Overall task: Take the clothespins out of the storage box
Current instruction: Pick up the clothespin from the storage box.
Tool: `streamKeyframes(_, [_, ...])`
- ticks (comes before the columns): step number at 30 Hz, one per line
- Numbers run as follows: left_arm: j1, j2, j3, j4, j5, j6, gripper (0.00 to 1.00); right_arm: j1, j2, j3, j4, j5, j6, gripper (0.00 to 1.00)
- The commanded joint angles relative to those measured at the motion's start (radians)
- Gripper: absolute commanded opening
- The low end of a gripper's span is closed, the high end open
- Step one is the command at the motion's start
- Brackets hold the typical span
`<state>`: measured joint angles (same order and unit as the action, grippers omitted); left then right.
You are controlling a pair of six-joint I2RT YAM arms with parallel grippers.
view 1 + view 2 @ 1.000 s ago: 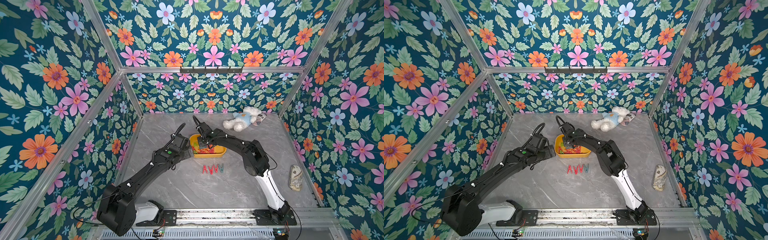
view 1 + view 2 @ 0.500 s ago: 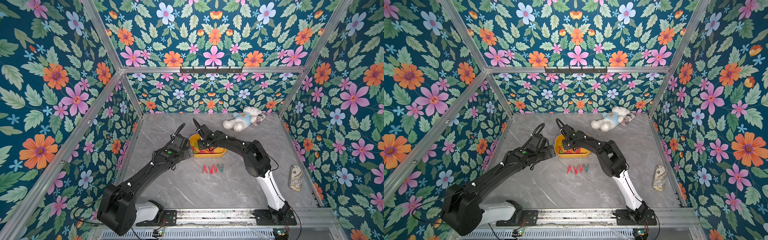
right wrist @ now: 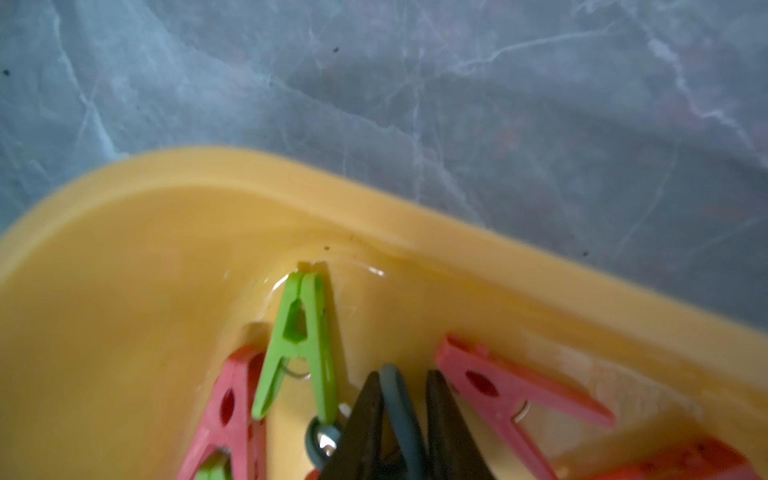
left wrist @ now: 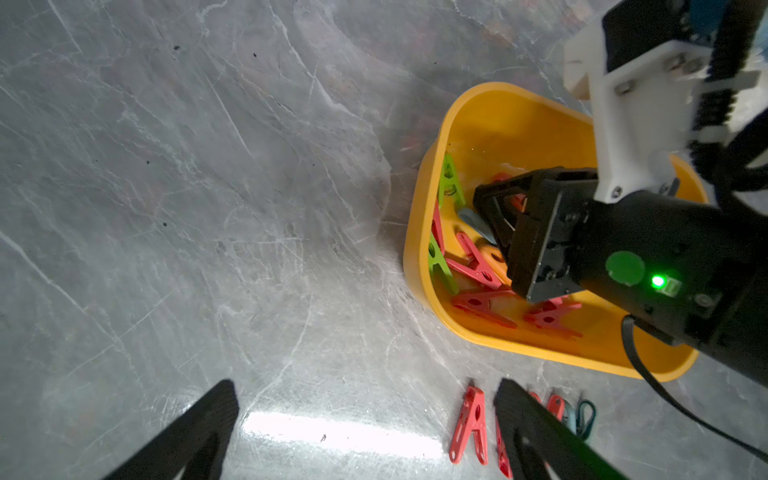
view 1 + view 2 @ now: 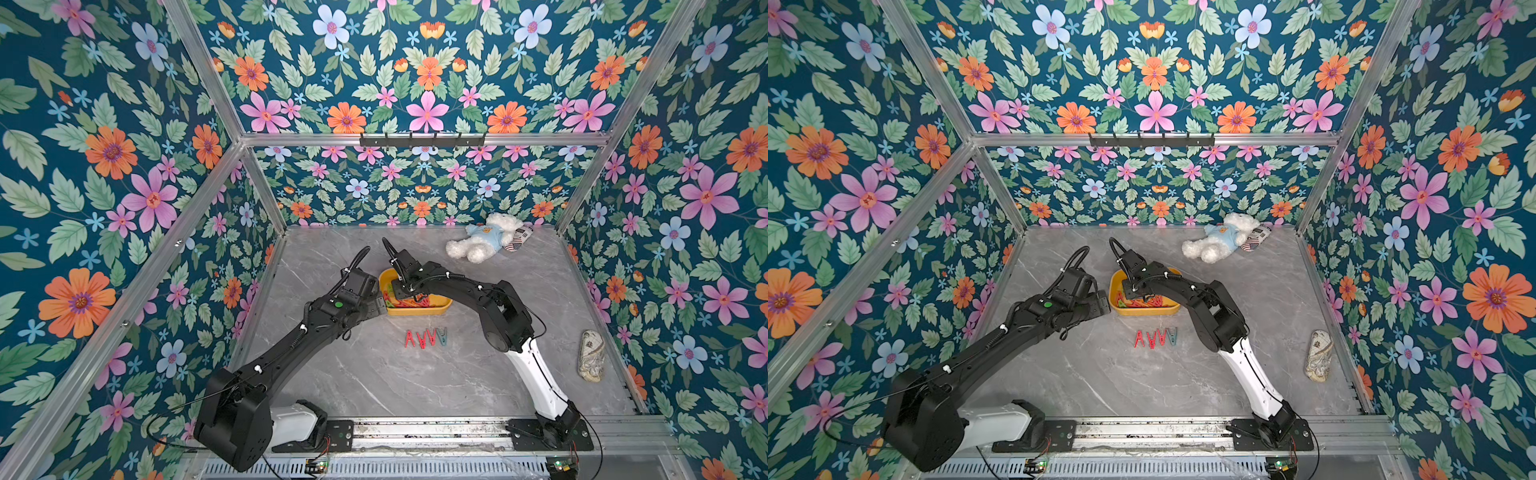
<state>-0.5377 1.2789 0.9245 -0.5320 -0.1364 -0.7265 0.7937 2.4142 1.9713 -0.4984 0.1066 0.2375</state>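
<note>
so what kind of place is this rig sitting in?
Looks like a staged robot test cell, not a real room: aluminium frame lined with floral-print panels, marble-look tabletop, left arm and right arm bolted to a front rail.

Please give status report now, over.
Left tool open, empty. Right tool closing around grey-blue plastic clothespin inside shallow yellow plastic storage box. Nothing blocking.

left arm [image 5: 286, 349] stretched forward from its base, elbow raised high, wrist pitched down; left gripper [image 4: 370, 432] jaws spread wide, nothing between them. right arm [image 5: 482, 293] arched up from its base, forearm reaching across toward the left one, wrist pitched down; right gripper [image 3: 405, 415] pointing down, fingers [image 3: 370, 411] nearly together, still closing on either side of a grey-blue clothespin [image 3: 397, 390]
</note>
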Motion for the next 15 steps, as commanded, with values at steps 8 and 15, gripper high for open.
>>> streamKeyframes(8, [0.002,-0.001,0.004,-0.001,-0.009,0.003,0.99,0.0,-0.061,-0.012,-0.029,0.03,-0.002,0.08])
streamKeyframes(15, [0.002,0.006,0.008,0.027,0.016,0.011,0.99,0.001,-0.136,-0.042,-0.032,0.033,0.032,0.08])
